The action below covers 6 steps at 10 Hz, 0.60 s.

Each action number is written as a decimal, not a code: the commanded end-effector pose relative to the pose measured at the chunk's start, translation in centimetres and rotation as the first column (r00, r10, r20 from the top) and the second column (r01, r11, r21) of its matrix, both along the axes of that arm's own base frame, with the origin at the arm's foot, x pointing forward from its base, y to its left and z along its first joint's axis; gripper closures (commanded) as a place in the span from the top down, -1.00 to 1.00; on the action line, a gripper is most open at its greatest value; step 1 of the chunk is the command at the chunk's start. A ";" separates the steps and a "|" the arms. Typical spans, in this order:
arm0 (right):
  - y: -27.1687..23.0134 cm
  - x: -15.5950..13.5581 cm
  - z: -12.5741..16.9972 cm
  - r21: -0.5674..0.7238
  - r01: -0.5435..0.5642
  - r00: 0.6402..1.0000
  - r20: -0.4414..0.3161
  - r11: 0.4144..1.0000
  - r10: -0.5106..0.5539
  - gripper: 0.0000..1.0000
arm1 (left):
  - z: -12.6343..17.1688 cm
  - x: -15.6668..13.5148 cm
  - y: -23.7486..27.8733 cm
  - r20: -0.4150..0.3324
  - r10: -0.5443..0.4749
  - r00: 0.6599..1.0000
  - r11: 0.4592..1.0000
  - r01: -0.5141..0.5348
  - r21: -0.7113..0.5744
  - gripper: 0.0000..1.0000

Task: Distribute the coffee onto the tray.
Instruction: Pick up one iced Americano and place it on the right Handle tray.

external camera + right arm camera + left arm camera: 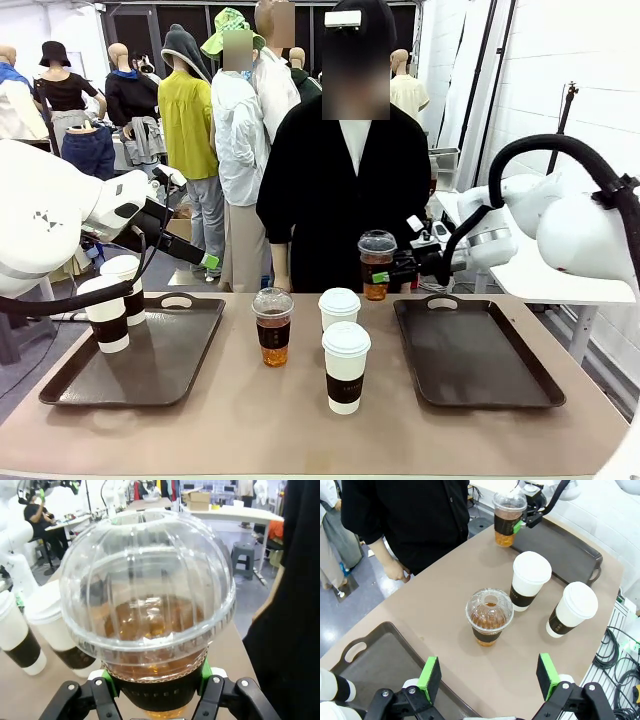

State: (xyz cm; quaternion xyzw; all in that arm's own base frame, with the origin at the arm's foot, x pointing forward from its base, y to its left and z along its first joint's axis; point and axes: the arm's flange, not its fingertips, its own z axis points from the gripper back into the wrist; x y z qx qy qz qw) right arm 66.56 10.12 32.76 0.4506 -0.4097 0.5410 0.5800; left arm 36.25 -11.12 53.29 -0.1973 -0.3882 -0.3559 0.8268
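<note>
Nearest the front camera, one white paper cup [346, 366] is standing on the surface [250, 420], at six o'clock of its middle. A second white cup [339, 307] is standing just behind it at twelve o'clock. A clear dome-lidded cup [272, 326] of brown drink is sitting near them at ten o'clock.

The left gripper [488, 675] is hovering above the surface beside the left tray [60, 385], its fingers spread wide and holding nothing. That tray, at nine o'clock, is carrying a third white cup [106, 313] and a fourth white cup [124, 285] close together at its far left corner. The right tray [480, 385], at three o'clock, is carrying no cup yet.

Farther off, at one o'clock near the far edge, the right gripper [402, 268] is pinching the second clear cup [377, 262] by its sleeve. The cup's base is lifted off the surface.

The step in hand is probably carrying this drink to the right tray. Doing it well likely means holding it upright, gripping the sleeve gently, clearing the rim, and letting go only once the base is sitting flat.

That makes four white cups, two clear cups and two trays. A person [345, 190] in black is standing at twelve o'clock beyond the surface.
</note>
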 end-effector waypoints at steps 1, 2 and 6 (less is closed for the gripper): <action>-2.3 -2.3 0.8 0.010 0.021 1.000 0.012 1.000 -0.021 0.34 | -0.1 0.0 0.1 -0.006 -0.002 1.000 1.000 0.002 -0.003 1.00; -3.9 -2.9 0.8 0.004 0.040 0.999 0.019 0.999 -0.040 0.34 | -0.1 0.0 0.1 -0.006 -0.002 1.000 1.000 0.002 -0.003 1.00; -8.1 -4.9 -1.1 0.005 0.081 0.996 0.042 0.997 -0.081 0.34 | -0.1 0.0 0.1 -0.006 -0.002 1.000 1.000 0.002 -0.003 1.00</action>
